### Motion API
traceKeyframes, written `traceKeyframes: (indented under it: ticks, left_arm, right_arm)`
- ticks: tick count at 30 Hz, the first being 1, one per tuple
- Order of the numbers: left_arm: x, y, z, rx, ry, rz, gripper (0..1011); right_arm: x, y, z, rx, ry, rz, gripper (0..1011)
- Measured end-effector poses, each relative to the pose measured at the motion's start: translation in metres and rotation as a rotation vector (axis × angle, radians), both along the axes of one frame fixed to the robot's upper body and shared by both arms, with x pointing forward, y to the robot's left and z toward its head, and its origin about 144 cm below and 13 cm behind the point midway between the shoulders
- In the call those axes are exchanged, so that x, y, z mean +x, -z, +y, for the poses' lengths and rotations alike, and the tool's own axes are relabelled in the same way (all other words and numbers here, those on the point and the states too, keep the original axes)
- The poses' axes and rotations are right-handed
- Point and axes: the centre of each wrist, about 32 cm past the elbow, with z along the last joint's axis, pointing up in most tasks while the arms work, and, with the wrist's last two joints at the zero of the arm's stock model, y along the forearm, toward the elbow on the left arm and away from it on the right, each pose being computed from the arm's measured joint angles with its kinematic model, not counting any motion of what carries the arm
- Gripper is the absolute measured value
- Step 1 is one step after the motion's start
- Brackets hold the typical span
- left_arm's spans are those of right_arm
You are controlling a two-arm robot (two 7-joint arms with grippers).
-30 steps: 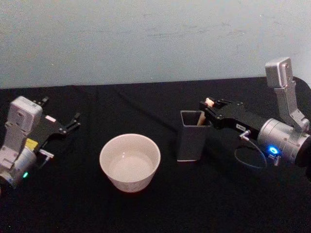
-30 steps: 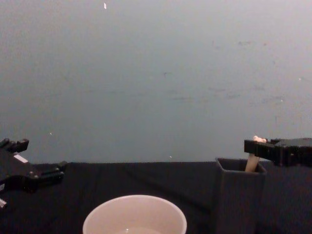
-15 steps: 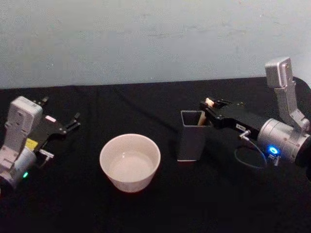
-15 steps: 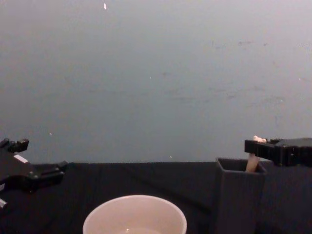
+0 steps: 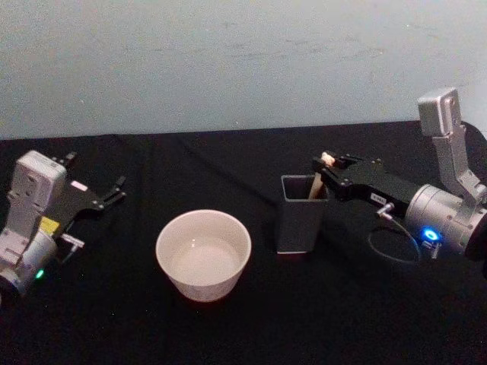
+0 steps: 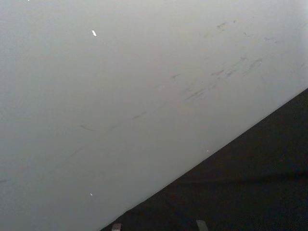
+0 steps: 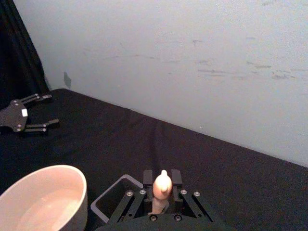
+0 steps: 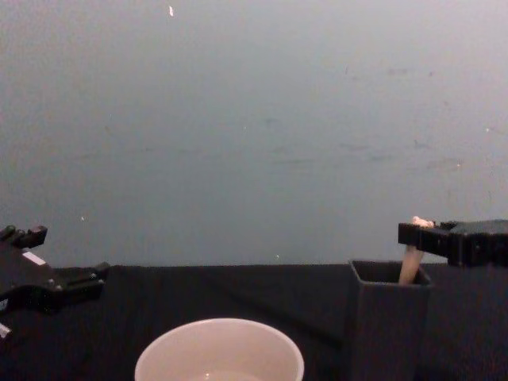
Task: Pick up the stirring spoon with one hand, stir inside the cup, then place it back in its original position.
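Right pincer [image 5: 323,162] reaches in from the right, level with the top of the dark grey holder box [image 5: 299,224], its 2 fingers closed on the stirring spoon [image 5: 316,182] just under the bear-head knob. In the right wrist view the pale handle [image 7: 162,185] sits pinched between both fingers with no gap showing. The grip is high on the handle, likely because that is the 1 part standing clear of the box mouth. The spoon leans in the box's right rear corner with its lower stem hidden inside, so it is not yet lifted out. The cream-white cup [image 5: 203,253] stands just left of the box on the black surface [image 5: 342,319], apart from it, wide mouth up. Left pincer [image 5: 95,170] is parked at the far left, fingers spread, holding nothing. Judgement: grasp made, and next comes a straight upward draw to clear the rim.
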Motion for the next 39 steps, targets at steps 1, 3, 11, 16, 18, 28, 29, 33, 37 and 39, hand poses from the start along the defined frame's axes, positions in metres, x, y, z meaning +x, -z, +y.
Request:
traceKeyframes:
  ticks: [1, 3, 11, 16, 18, 28, 29, 33, 37, 39]
  left_arm:
    - [0.000, 0.000, 0.000, 0.000, 0.000, 0.000, 1001]
    - [0.000, 0.000, 0.000, 0.000, 0.000, 0.000, 1001]
    - [0.000, 0.000, 0.000, 0.000, 0.000, 0.000, 1001]
    - [0.000, 0.000, 0.000, 0.000, 0.000, 0.000, 1002]
    - [0.000, 0.000, 0.000, 0.000, 0.000, 0.000, 1001]
    - [0.000, 0.000, 0.000, 0.000, 0.000, 0.000, 1001]
    - [0.000, 0.000, 0.000, 0.000, 0.000, 0.000, 1001]
    - [0.000, 0.000, 0.000, 0.000, 0.000, 0.000, 1001]
    - [0.000, 0.000, 0.000, 0.000, 0.000, 0.000, 1002]
    - [0.000, 0.000, 0.000, 0.000, 0.000, 0.000, 1001]
  right_arm:
    - [0.000, -0.002, -0.001, 0.005, -0.003, 0.001, 216]
    - [-0.001, -0.003, -0.001, 0.010, -0.005, 0.002, 216]
    - [-0.005, -0.016, -0.006, 0.036, -0.008, -0.019, 216]
    - [-0.007, -0.028, -0.010, 0.065, -0.005, -0.039, 216]
    - [-0.007, -0.033, -0.011, 0.080, 0.001, -0.049, 215]
    - [-0.008, -0.058, -0.017, 0.156, 0.022, -0.105, 215]
    - [-0.008, -0.061, -0.017, 0.168, 0.024, -0.116, 216]
    - [-0.005, -0.068, -0.015, 0.196, 0.027, -0.138, 215]
    - [-0.003, -0.072, -0.013, 0.216, 0.026, -0.151, 215]
    - [-0.002, -0.074, -0.009, 0.226, 0.020, -0.154, 215]
